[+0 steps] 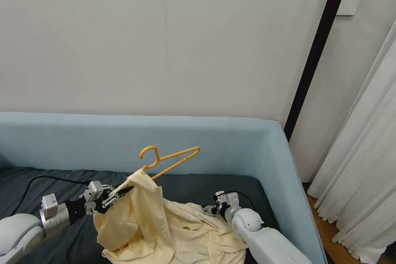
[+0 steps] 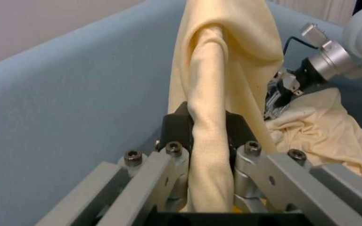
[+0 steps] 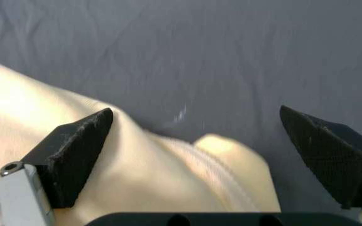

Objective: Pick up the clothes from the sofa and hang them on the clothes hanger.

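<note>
A cream garment (image 1: 167, 230) lies bunched on the sofa's dark grey seat (image 1: 204, 185), with one part lifted. My left gripper (image 1: 119, 197) is shut on that lifted fold; in the left wrist view the cream garment (image 2: 209, 141) runs up between the pads. A yellow hanger (image 1: 168, 157) sticks up from the lifted fold, its lower arm hidden under the cloth. My right gripper (image 1: 211, 208) is at the garment's right edge. Its fingers (image 3: 74, 157) stand wide open over a cream garment (image 3: 168, 188) fold, touching nothing. The left wrist view also shows the right gripper (image 2: 286, 89) farther off.
The light blue sofa backrest (image 1: 124, 140) runs behind the seat, with its side wall (image 1: 281, 177) on the right. A black rack pole (image 1: 312, 60) rises past the sofa's right end. White curtains (image 1: 365, 171) hang at the far right over a wooden floor (image 1: 328, 239).
</note>
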### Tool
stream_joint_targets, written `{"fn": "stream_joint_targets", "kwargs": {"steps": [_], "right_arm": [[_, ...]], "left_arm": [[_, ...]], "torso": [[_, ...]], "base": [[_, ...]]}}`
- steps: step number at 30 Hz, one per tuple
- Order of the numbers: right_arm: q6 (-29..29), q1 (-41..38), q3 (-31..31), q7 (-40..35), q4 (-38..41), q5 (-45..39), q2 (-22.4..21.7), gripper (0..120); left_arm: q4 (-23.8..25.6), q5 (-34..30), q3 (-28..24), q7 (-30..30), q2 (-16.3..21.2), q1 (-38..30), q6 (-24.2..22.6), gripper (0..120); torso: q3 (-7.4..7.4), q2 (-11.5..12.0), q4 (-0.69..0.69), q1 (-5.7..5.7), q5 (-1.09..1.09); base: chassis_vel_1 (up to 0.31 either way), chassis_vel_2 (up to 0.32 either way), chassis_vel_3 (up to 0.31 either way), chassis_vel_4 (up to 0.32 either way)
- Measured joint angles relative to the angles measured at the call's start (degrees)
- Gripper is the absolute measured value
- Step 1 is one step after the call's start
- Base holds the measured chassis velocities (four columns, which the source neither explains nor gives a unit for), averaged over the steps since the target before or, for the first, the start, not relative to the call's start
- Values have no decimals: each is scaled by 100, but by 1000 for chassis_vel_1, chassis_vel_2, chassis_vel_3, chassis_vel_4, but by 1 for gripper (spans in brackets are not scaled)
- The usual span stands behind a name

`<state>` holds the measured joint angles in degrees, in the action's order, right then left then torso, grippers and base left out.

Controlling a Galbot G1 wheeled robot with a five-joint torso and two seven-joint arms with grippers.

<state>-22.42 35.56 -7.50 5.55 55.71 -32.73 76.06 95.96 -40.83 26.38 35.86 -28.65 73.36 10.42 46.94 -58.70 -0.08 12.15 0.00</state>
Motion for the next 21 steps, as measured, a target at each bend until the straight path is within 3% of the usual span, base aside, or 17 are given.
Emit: {"fn": "stream_joint_targets", "kwargs": {"steps": [7, 12, 18, 21], "right_arm": [[-307, 73, 177, 790, -104, 610, -105, 98], [-410, 138, 174, 1064, 31, 787, -197, 87], [-414, 182, 102, 1146, 163, 950, -236, 68], [-404, 186, 63, 1103, 246, 930, -266, 53]], "left_arm": [[-115, 13, -71, 24, 12, -93, 26, 7], [-151, 31, -125, 25, -11, -156, 26, 7], [-169, 54, -135, 26, -34, -174, 35, 7], [-186, 68, -135, 26, -39, -171, 50, 7]], "torso": [[0, 0, 0, 0, 0], [0, 0, -1, 0, 0], [0, 0, -1, 0, 0], [0, 0, 0, 0, 0]], "base": [[0, 0, 0, 0], [0, 0, 0, 0], [0, 0, 0, 0], [0, 0, 0, 0]]}}
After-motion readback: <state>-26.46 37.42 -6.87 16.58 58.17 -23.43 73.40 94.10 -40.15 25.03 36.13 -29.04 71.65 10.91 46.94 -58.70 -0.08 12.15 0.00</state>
